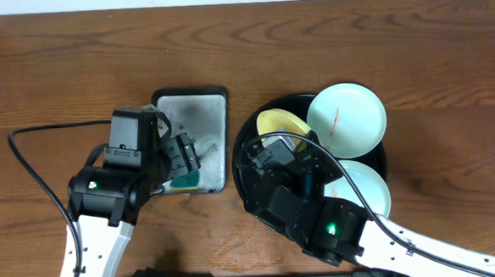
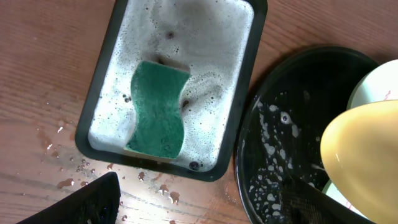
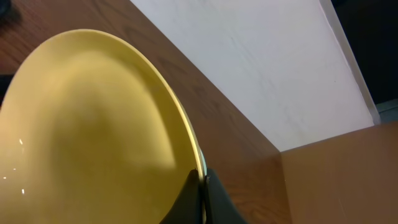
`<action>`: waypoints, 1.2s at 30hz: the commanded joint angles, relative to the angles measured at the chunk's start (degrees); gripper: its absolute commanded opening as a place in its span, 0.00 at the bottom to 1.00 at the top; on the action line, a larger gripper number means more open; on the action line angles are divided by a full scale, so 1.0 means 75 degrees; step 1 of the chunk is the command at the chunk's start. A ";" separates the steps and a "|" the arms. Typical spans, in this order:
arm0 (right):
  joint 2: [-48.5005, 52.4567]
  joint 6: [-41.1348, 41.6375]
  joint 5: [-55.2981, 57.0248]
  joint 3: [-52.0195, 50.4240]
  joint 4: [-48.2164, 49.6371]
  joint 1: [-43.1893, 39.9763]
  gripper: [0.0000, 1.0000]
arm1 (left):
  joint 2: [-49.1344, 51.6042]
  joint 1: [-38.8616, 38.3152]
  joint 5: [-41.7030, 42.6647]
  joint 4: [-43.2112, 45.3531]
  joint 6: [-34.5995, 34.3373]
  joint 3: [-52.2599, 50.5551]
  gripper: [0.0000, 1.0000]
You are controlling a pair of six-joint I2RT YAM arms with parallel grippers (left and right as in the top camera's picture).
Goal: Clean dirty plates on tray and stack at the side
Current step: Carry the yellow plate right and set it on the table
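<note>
Yellow plate (image 1: 279,121) tilted at 11 o'clock of tray (image 2: 292,106), rim pinched by right gripper (image 3: 202,186); left gripper (image 1: 187,154) spread wide, empty, above sponge (image 2: 158,109).

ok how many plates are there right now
3. A yellow plate held tilted in the right hand over the tray, a smeared mint plate at the tray's far side, a second mint plate nearer, partly under the right arm.

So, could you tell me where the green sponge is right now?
In the left wrist view, the green sponge lies in the foamy rectangular tray, just left of the glossy round black tray.
</note>
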 commanded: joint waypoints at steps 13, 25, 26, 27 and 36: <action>-0.0093 0.0003 0.0321 0.0012 0.0026 0.0035 0.01 | 0.0015 0.0032 0.0015 -0.0017 0.0044 0.0166 0.83; -0.0096 0.0755 -0.0055 0.0012 0.0009 -0.0213 0.01 | 0.0015 0.0032 0.0015 -0.0015 0.0047 0.0166 0.83; -0.0125 0.0956 -0.0361 0.0012 -0.0015 -0.0353 0.01 | 0.0015 0.0032 0.0015 -0.0015 0.0044 0.0166 0.83; -0.0172 0.1212 -0.0749 0.0012 -0.0073 -0.0554 0.01 | 0.0015 0.0032 0.0015 -0.0015 0.0044 0.0169 0.83; -0.1294 0.1920 -0.6365 0.0012 -0.0248 -0.4890 0.01 | 0.0015 0.0032 0.0015 -0.0015 0.0047 0.0169 0.83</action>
